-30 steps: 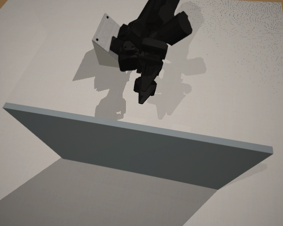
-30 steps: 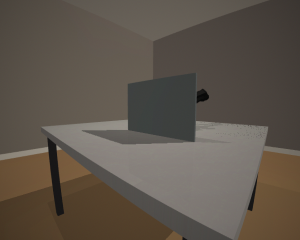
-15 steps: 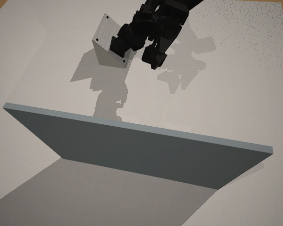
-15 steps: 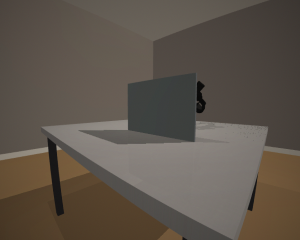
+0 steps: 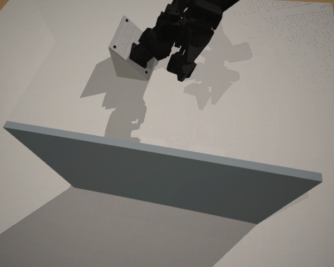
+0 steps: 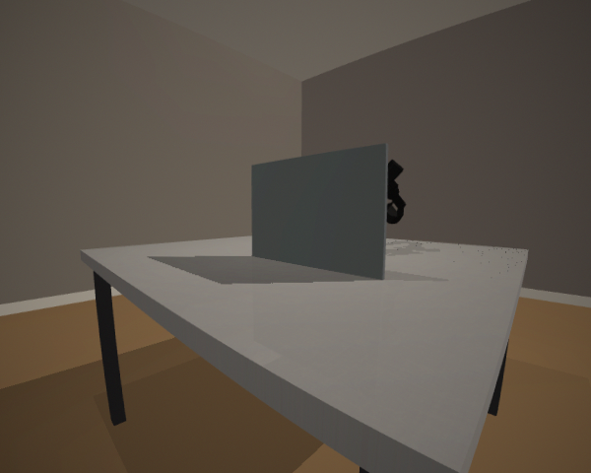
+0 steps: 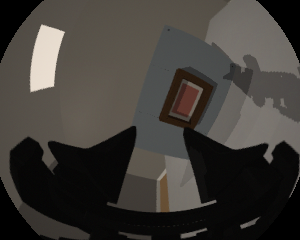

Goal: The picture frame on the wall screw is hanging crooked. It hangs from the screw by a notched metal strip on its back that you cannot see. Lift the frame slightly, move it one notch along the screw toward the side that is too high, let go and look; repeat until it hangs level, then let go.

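The picture frame [image 7: 186, 99], dark brown with a red picture, hangs on the grey wall panel [image 7: 165, 60] and shows only in the wrist view, some way ahead of the fingers. That view is rolled, so I cannot tell how level the frame hangs. In the top and exterior views the wall panel [image 5: 161, 178] [image 6: 316, 208] is seen from behind and hides the frame and the screw. My gripper [image 5: 182, 73] [image 6: 395, 203] [image 7: 160, 130] is open and empty. It is drawn back from the panel and touches nothing.
The panel stands upright on a pale table [image 5: 32, 72] [image 6: 336, 330]. A grey metal wedge block [image 5: 123, 43] with corner screws sits on the table behind the arm. The table's edges lie at the right and the far side.
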`<state>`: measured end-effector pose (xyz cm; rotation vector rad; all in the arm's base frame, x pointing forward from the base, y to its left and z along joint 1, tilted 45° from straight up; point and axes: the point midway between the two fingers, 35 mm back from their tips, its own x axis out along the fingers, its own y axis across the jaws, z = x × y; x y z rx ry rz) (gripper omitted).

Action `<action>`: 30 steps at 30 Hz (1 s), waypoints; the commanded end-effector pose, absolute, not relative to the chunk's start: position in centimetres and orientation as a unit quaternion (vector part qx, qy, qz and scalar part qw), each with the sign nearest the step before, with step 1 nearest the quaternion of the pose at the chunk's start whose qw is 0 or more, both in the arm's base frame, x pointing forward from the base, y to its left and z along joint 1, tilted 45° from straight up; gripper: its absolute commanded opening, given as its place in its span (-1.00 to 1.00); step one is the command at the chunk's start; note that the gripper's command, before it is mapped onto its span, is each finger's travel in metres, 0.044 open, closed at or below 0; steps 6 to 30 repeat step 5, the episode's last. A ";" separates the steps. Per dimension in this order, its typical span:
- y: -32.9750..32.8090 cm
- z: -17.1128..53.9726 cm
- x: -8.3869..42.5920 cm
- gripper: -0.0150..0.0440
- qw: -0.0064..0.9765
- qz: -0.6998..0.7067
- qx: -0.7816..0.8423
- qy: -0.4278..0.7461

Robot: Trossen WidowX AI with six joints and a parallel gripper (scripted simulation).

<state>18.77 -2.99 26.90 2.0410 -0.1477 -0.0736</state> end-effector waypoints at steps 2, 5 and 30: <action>-2.9 27.0 18.7 0.39 0.522 -0.028 0.850 -0.062; -2.9 27.0 18.7 0.39 0.522 -0.028 0.850 -0.062; -2.9 27.0 18.7 0.39 0.522 -0.028 0.850 -0.062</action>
